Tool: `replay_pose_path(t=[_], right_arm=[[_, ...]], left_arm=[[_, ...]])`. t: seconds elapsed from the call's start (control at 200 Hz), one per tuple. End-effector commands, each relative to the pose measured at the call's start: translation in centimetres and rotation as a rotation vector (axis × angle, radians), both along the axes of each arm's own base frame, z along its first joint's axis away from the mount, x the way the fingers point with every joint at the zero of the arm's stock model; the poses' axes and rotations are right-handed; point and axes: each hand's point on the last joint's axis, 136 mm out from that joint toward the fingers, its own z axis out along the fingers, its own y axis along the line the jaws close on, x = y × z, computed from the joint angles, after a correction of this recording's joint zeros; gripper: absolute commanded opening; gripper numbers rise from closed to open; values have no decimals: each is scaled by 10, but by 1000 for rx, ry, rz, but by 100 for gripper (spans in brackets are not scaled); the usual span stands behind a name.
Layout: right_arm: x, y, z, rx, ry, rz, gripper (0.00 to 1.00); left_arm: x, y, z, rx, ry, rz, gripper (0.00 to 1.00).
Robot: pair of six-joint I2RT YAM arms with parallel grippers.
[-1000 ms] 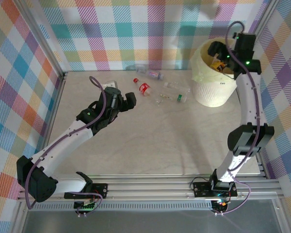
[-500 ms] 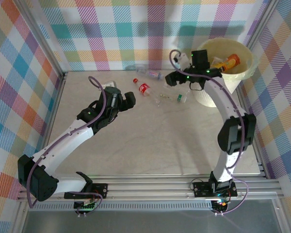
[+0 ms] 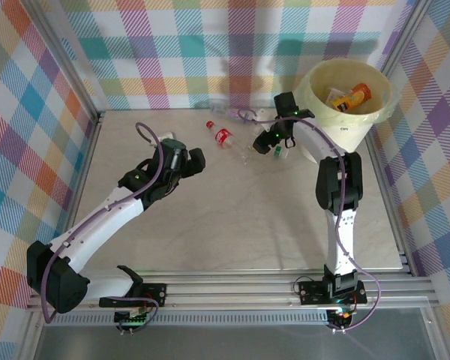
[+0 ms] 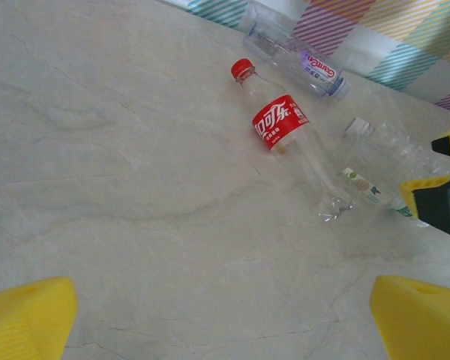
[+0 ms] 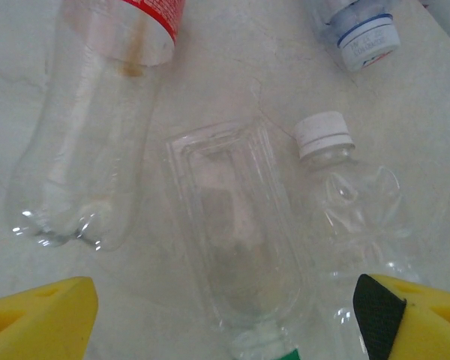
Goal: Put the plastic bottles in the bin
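Note:
Several plastic bottles lie at the back of the table: a red-labelled one (image 3: pixel 223 136) (image 4: pixel 279 124) (image 5: pixel 97 150), a clear one with a purple label (image 3: pixel 236 115) (image 4: pixel 296 56), a crushed white-capped one (image 4: pixel 382 139) (image 5: pixel 345 195) and a clear green-labelled one (image 3: pixel 279 150) (image 5: pixel 240 240). My right gripper (image 3: pixel 273 139) (image 5: pixel 225 322) hangs open, its fingers astride the green-labelled bottle without touching it. The left gripper (image 3: pixel 196 160) (image 4: pixel 225 322) is open over bare table, short of the red-labelled bottle. The bin (image 3: pixel 322 139) stands at the back right with an orange bottle (image 3: pixel 352 96) inside.
The checked back wall (image 3: pixel 210 52) runs close behind the bottles. The bin sits just right of my right gripper. Metal frame posts (image 3: pixel 67 67) edge the table at left and right.
My right arm has swung from above the bin leftwards and down to the bottles on the table, its jaws narrowing slightly. The left arm has hardly moved.

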Motion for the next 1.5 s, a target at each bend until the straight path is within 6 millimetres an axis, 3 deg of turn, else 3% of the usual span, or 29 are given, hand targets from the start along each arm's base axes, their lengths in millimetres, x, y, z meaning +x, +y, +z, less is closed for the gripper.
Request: replay_pose_path(t=[0.0,0.125,0.36,0.465,0.56,0.63,0.77,0.9,1.075,1.21,1.355,1.495], right_arm=[[5,1,-9,-69,-6,44,89],[4,5,-29,-112,19,67,89],[-22,18,-64,-141,121,155,84],[-24,21,-79,-161,136,154,84],[-19,24,-86,-195,111,137,83],[-14,28,-79,-186,92,110,80],[-14,34,-33,-106,32,73,68],[-30,35,17,-31,-51,79,59],[-56,32,99,79,-184,65,52],[-74,27,175,204,-302,26,50],[-84,10,245,318,-419,-47,49],[-76,-27,295,422,-498,-193,49]], left_arm=[[-3,15,4,13,-7,45,100],[-4,16,1,13,-1,49,100],[-5,19,0,16,4,53,100],[-6,19,-1,15,5,53,100],[-6,20,-3,15,8,54,100],[-6,19,-3,13,10,53,100],[-5,16,-4,5,12,40,100],[-4,8,-4,-19,11,7,100],[1,-7,-6,-56,11,-47,100],[12,-16,-18,-76,51,-34,100],[27,-33,-36,-92,103,-50,100],[41,-42,-57,-78,162,-36,100]])
